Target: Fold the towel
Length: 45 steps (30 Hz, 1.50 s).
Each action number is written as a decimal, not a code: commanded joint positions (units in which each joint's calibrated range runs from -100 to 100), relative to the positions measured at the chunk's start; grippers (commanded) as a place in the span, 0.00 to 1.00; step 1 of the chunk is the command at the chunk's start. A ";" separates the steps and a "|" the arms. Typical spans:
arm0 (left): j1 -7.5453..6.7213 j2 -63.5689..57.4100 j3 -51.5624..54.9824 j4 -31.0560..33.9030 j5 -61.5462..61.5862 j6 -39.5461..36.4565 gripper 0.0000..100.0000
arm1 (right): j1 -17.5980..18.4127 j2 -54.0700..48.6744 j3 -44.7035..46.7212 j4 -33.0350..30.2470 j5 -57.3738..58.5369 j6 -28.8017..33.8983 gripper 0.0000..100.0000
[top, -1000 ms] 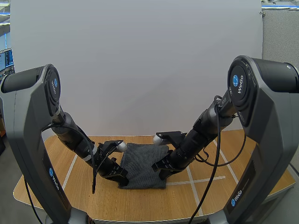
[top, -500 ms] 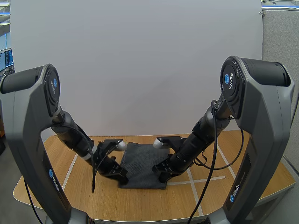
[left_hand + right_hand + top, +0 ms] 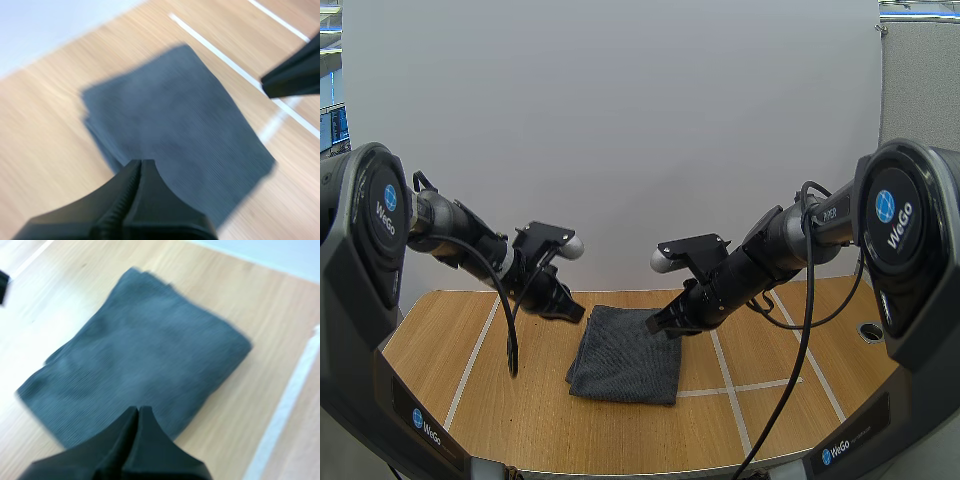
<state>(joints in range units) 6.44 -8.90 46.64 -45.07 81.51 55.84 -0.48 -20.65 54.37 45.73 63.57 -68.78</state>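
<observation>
A dark grey towel [image 3: 625,354] lies folded into a thick rectangle in the middle of the wooden table [image 3: 430,350], also seen as the towel [image 3: 175,125] and towel [image 3: 135,360] under each wrist camera. My left gripper [image 3: 570,310] hovers above the towel's far left corner, its fingers [image 3: 137,195] pressed together as one dark wedge, holding nothing. My right gripper [image 3: 660,325] hangs over the towel's far right edge, fingers [image 3: 135,440] likewise together and empty. Both are lifted off the cloth.
White tape lines [image 3: 740,385] cross the table to the right of the towel, and another line [image 3: 480,350] runs along the left. A round hole [image 3: 868,331] sits near the table's right edge. Bare wood surrounds the towel.
Both grippers have risen off the towel's near corners and drawn back toward the far side. The towel stays flat and folded.
</observation>
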 commanded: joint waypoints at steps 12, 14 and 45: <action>-5.03 24.82 -27.90 -1.27 -2.27 -4.08 0.00 | -0.01 18.54 -17.22 2.41 -9.36 2.09 0.00; -6.03 26.93 -28.75 -0.36 -3.85 -4.73 0.00 | -0.01 19.14 -17.22 2.31 -11.02 2.09 0.00; -3.64 38.63 -25.61 2.95 -14.02 -7.31 0.00 | -0.75 35.35 -23.58 10.31 -17.03 -4.15 0.00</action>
<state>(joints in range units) 0.54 28.81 17.90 -44.49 67.84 50.26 -1.31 12.53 34.85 55.19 47.55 -71.98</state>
